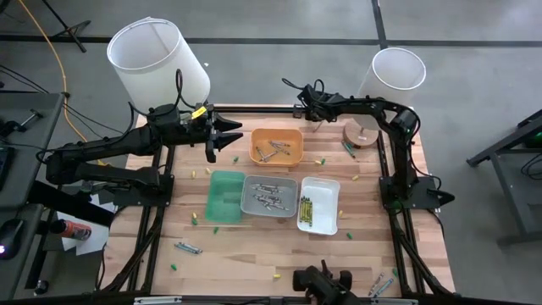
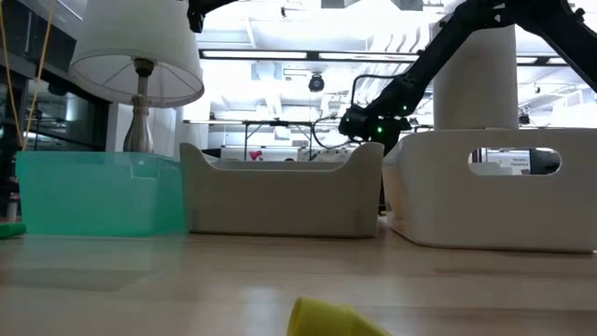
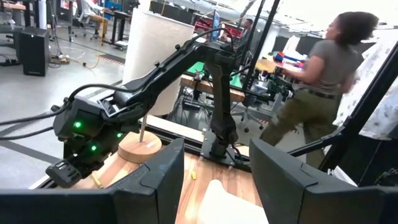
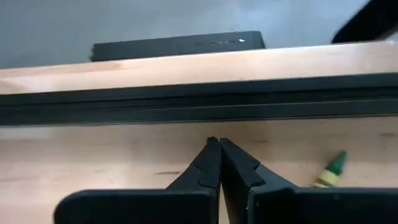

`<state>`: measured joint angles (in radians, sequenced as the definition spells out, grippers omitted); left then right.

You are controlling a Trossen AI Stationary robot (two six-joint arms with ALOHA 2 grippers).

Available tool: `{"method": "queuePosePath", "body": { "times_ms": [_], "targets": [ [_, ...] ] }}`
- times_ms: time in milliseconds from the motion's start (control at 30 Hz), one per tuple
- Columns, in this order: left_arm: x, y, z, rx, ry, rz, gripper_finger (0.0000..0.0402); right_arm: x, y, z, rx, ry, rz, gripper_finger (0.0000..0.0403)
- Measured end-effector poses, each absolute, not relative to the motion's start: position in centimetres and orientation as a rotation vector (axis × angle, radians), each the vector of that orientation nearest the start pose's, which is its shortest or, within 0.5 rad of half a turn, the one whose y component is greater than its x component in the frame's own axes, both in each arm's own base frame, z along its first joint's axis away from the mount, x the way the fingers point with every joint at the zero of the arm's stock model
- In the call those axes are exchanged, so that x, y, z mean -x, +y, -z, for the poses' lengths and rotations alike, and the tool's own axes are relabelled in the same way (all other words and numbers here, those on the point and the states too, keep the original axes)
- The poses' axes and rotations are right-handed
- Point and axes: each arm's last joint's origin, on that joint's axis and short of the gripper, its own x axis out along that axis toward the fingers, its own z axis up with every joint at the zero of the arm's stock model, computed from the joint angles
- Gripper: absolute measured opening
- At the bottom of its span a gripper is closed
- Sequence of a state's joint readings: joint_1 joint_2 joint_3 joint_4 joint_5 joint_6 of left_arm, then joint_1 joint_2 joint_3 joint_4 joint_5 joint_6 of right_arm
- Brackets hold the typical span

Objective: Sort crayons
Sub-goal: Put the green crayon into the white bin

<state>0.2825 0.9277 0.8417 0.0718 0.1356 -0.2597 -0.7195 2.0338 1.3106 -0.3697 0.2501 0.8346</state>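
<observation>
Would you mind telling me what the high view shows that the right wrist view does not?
Only the high view shows the four trays, the orange tray, green tray, grey tray and white tray, plus the open left gripper. Only the right wrist view shows the right gripper shut on nothing, with a green crayon beside it. Both show the wooden table.

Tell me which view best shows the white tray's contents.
The high view: looking straight down, it shows the white tray holding a row of crayons along one side. The low view shows only the tray's outer wall; neither wrist view clearly shows it.
</observation>
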Motion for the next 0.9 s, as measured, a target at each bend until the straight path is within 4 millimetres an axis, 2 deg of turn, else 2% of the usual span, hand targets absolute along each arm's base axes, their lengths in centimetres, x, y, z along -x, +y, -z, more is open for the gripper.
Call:
{"method": "queuePosePath", "body": {
  "times_ms": [267, 467, 667, 767, 900],
  "targets": [
    [-20.0, 5.4, -35.2, 0.262, -0.004, -0.150, 0.0170, -30.2, -25.2, -17.0, -0.843, 0.735, 1.240, 0.0000],
    [-20.0, 5.4, -35.0, 0.267, 0.020, -0.153, 0.0170, -30.7, -22.3, -16.9, -0.836, 0.837, 1.308, 0.0000],
    [-20.0, 5.4, -34.6, 0.274, 0.054, -0.158, 0.0170, -31.6, -20.0, -17.6, -0.791, 0.837, 1.315, 0.0000],
    [-20.0, 5.4, -34.6, 0.275, 0.059, -0.158, 0.0170, -30.6, -19.0, -17.3, -0.802, 0.833, 1.345, 0.0000],
    [-20.0, 5.4, -34.6, 0.276, 0.061, -0.158, 0.0170, -27.4, -17.4, -16.6, -0.873, 0.795, 1.406, 0.0000]
  ]
}}
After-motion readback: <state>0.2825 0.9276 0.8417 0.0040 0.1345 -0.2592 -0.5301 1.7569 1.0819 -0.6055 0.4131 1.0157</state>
